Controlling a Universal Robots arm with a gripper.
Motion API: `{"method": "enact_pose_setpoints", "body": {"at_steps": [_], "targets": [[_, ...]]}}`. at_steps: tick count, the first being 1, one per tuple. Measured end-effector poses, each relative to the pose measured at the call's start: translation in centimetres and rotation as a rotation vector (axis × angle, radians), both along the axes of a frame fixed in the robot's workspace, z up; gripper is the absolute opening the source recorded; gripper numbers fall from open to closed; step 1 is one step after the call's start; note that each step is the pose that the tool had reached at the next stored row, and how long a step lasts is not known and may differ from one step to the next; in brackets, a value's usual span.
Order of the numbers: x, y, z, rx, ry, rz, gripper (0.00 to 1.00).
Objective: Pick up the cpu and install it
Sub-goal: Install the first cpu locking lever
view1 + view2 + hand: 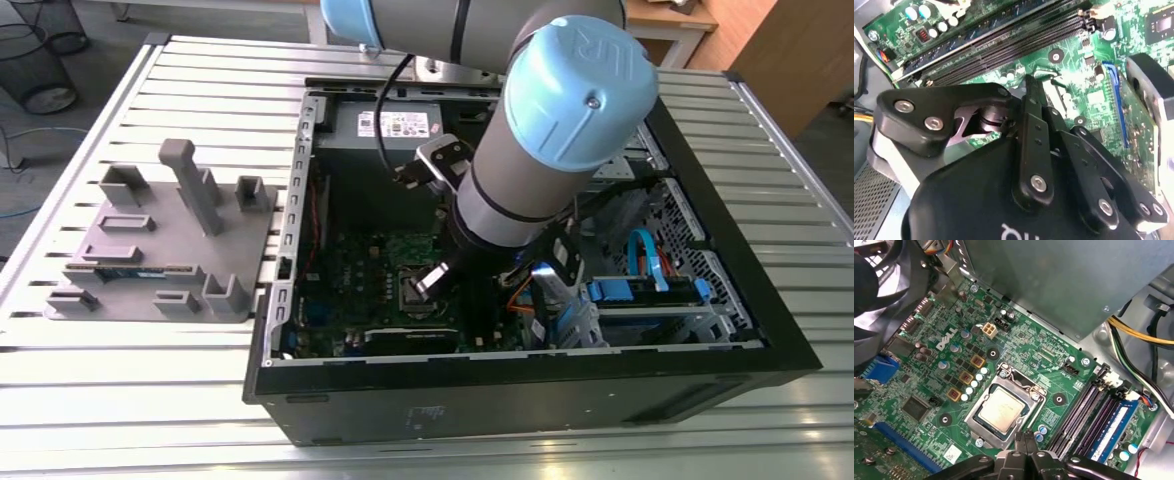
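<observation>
Cpu [1001, 412] lies in socket [1027, 389], first wrist view.

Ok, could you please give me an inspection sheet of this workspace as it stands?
Surface: ribbed metal table, carrying the open computer case.
Job's things: cpu lies flat in the motherboard socket.
Clutter: grey fixture tray on the table, at the exterior view's left of the case.
Grippers: gripper shut, empty, close beside the cpu.
Cables: yellow and black wires along the case wall; blue cables inside the case.
Surroundings: wire bin, wooden desk.
</observation>
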State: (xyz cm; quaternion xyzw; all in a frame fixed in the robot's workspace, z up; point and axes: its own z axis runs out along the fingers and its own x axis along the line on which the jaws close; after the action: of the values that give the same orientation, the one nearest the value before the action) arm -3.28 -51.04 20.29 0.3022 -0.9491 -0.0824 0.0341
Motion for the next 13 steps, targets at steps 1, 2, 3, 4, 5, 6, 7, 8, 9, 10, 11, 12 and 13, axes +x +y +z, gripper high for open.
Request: {"method": "enact_pose_setpoints", "body": {"at_steps": [1,2,3,4,5,6,7,8,9,10,11,12,13], "targets": [[0.00,0.00,0.00,0.0001,-0.0001,0.000,0.11],[0.00,0.00,0.00,0.0001,-0.0001,0.000,0.11],[0.00,0.00,0.00,0.0001,-0.0001,0.000,0.11],[-0.02,0.00,0.00,0.0002,-0.0002,0.000,0.11],[-0.16,0.00,0.00,0.0000,-0.0004,0.000,0.11],[-0.41,-0.01,-0.01,0.0001,-0.0009,0.000,0.11],[-0.74,0.00,-0.01,0.0005,-0.0018,0.000,0.11],[-1.06,0.01,-0.02,0.0007,-0.0029,0.000,0.11],[-1.35,0.02,-0.02,0.0008,-0.0039,0.000,0.11],[-1.62,0.05,-0.02,0.0013,-0.0048,0.000,0.11],[-1.89,0.08,-0.03,0.0021,-0.0057,0.000,0.11],[-2.15,0.15,-0.03,0.0028,-0.0065,0.000,0.11],[-2.43,0.24,-0.03,0.0034,-0.0073,0.000,0.11]]}}
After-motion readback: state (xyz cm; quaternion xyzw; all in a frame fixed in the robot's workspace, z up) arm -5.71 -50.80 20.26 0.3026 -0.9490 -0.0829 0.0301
